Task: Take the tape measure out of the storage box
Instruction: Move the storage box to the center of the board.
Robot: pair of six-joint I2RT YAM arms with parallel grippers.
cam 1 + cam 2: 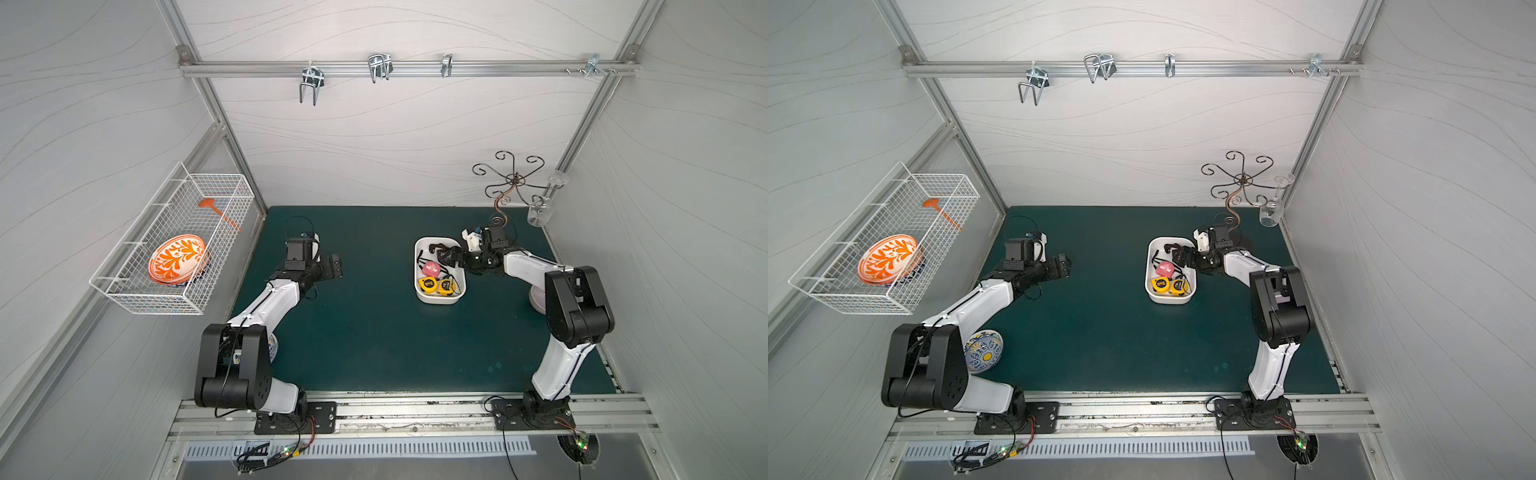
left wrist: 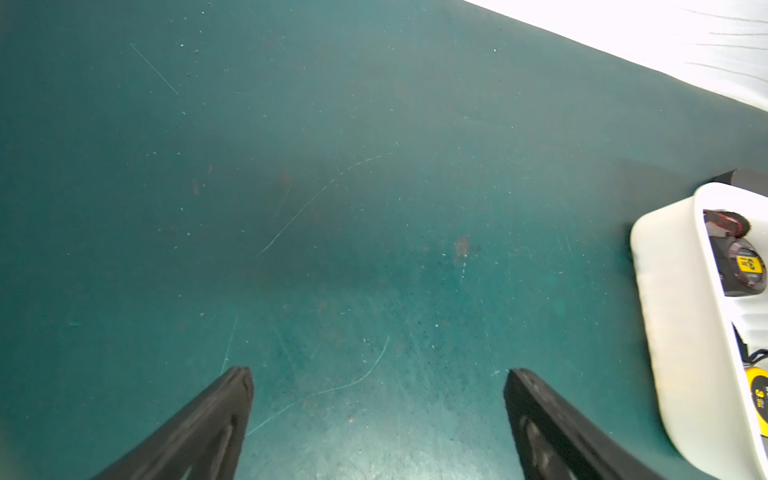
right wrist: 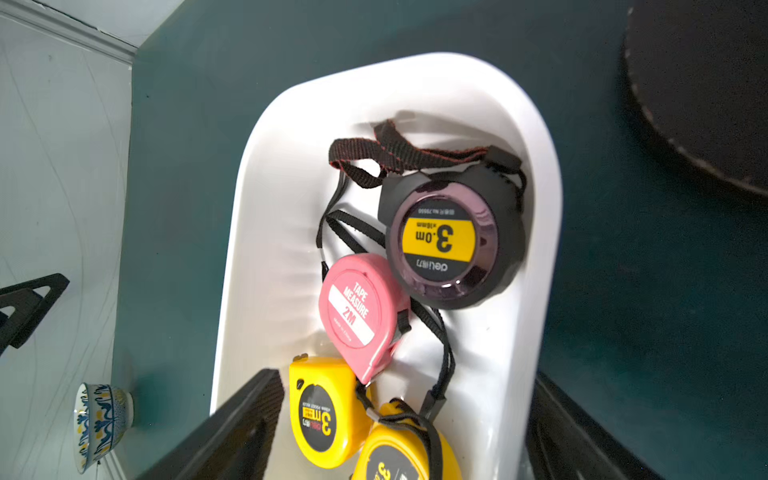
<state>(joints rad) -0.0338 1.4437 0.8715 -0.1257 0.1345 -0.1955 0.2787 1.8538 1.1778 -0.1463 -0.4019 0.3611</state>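
Removal has not yet been accomplished: four tape measures are seen lying inside the storage box (image 1: 436,300), and nothing is gripped by either claw. The box is stood on the green counter (image 1: 374,332), right of the middle and nearer the back edge than the front edge. The right claw (image 3: 405,376) is hung over the box with its jaws spread wide. In the right wrist view its fingers are seen on either side of the yellow cases, though whether anything is touched cannot be told. The left claw (image 2: 378,382) is likewise held wide, over bare counter well apart from the box. The approach is judged done. Closing on one case, lifting it over the rim and setting it down outside are left.

The box is made of smooth, glossy white plastic and is shallow, with rounded corners and a rolled rim. The black tape measure (image 3: 449,241), at the end toward the back edge, is round, with a shiny purplish ring and a yellow label. A woven black-and-red strap is looped beside it. The pink tape measure (image 3: 357,316) is teardrop-shaped and matte. A yellow tape measure (image 3: 324,411) and a second yellow tape measure (image 3: 399,457) are laid at the end toward the front edge. Thin black cords are trailed across the cases, so snagging is judged possible. The counter is scuffed and scratched.
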